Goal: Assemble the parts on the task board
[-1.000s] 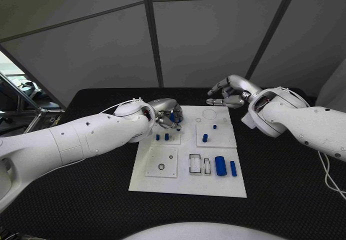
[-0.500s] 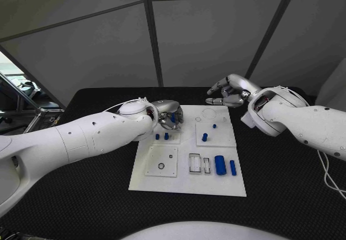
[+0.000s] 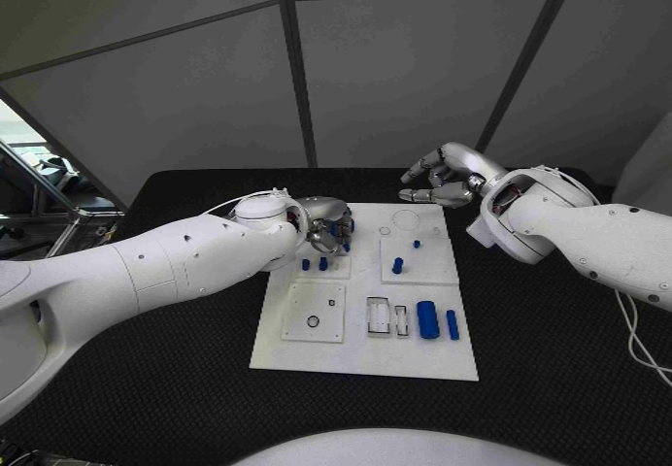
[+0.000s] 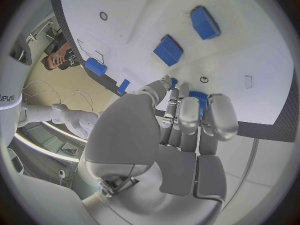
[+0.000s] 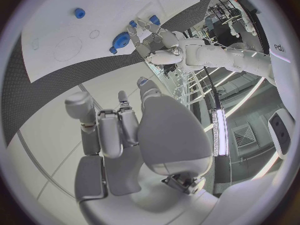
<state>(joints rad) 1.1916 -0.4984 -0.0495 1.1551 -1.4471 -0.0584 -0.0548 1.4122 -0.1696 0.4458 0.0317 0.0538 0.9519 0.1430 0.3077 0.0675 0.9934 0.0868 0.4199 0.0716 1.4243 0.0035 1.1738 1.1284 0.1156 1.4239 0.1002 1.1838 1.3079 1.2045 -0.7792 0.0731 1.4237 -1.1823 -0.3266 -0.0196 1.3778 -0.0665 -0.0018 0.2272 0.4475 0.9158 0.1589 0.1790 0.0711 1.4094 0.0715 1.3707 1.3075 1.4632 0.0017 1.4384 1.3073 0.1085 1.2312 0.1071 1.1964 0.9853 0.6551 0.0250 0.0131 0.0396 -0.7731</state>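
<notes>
Two hands are mine here, and only one is busy. My left hand (image 3: pixel 328 231) sits over the far left part of the task board (image 3: pixel 367 359), its fingers (image 4: pixel 189 116) curled around a small blue part (image 4: pixel 196 96) with a ridged edge (I can see just a sliver of it between them). My right hand (image 3: pixel 443 181) hovers above the black surface (image 3: pixel 168 388) just beyond the board's far edge, fingers loosely bent and parted, grasping nothing. On the white board, two short blue pegs (image 3: pixel 316 264) stand in the square plate just near my left hand, and two more blue pegs (image 3: pixel 406 257) stand in the plate beside it to the right. Nearer to me, a blue cylinder (image 3: pixel 428 321) and a slimmer blue rod (image 3: pixel 453 325) lie side by side at the board's right, next to two small rectangular slots (image 3: pixel 388 317). A square plate (image 3: pixel 316 314) with a small ring on it lies at the near left.
</notes>
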